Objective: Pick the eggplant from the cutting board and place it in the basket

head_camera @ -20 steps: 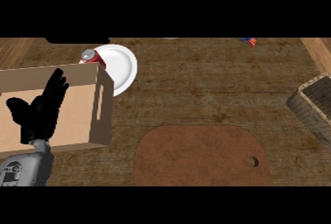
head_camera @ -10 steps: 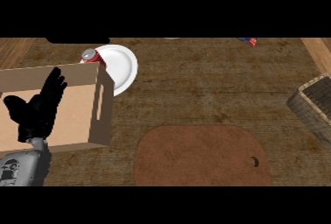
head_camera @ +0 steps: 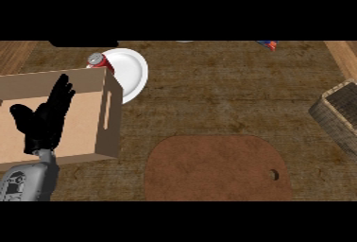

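Head view, first speaker: "Start at the fingers (head_camera: 63, 92). How do they stand?"

Second speaker: "Straight and spread, pointing up the view, thumb out to the side, holding nothing. The left hand (head_camera: 43, 120) shows at the left edge over the open cardboard box (head_camera: 87, 130), its grey forearm coming in from below. It reads as a resting pose, not a reach."

First: "And the right hand?"

Second: "It shows nowhere, so nothing can be said of its fingers."

First: "Where is the eggplant, then?"

Second: "It cannot be seen. The brown cutting board (head_camera: 216, 168) lies low in the middle of the counter (head_camera: 223, 99) with only its hanging hole showing. The basket (head_camera: 338, 118), cut off by the right edge, shows no eggplant in its visible part either."

First: "Why does the layout matter?"

Second: "Board and basket sit toward the right, well apart from the left hand, so the job likely falls to the right arm. The left is parked clear of that path. The white plate (head_camera: 129, 71) and red can (head_camera: 96, 59) just beyond the box seem to play no part."
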You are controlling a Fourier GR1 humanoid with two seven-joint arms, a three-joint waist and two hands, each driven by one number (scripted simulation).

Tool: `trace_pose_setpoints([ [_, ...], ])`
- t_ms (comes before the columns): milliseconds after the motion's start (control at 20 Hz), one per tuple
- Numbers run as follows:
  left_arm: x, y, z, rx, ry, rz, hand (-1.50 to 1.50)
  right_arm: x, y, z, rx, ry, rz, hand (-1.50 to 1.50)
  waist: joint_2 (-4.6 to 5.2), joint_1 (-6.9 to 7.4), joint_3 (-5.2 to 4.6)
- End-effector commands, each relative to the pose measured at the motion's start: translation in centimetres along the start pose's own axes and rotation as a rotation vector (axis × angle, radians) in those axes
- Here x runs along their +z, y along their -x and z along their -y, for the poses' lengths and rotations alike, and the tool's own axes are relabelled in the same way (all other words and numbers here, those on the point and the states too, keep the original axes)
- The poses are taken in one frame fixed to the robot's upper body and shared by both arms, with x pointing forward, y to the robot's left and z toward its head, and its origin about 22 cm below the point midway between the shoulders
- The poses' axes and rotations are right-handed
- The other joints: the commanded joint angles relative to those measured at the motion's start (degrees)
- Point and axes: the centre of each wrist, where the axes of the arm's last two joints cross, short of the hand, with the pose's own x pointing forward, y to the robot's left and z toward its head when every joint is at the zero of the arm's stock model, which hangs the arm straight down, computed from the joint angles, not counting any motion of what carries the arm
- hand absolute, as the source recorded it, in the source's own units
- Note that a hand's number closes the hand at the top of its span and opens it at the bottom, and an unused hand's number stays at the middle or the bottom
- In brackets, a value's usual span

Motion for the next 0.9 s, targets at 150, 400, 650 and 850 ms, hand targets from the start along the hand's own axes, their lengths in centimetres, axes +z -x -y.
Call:
trace_pose_setpoints([
  [150, 0.5, -2.1, -1.3, -0.01, 0.032, -0.001, 0.0, -0.9, 1.3, -0.3, -0.006, -0.082, -0.125, 1.5, 0.04, 0.45, 0.03],
  [400, 0.4, 0.9, 0.0, -0.003, -0.008, -0.004, 0.0, 0.6, 0.7, 0.3, -0.165, 0.043, -0.065, -1.5, -0.23, -1.03, -0.05],
  [650, 0.9, -0.2, 0.0, 0.002, -0.015, -0.011, 0.0, 0.8, 1.2, 2.5, -0.388, 0.177, -0.068, -1.5, -0.35, -0.79, -0.02],
  [850, 1.0, 0.2, -0.1, 0.007, -0.008, -0.012, 0.0, 1.4, 1.4, 7.0, -0.59, 0.243, -0.105, -1.5, -0.46, -1.01, -0.05],
])
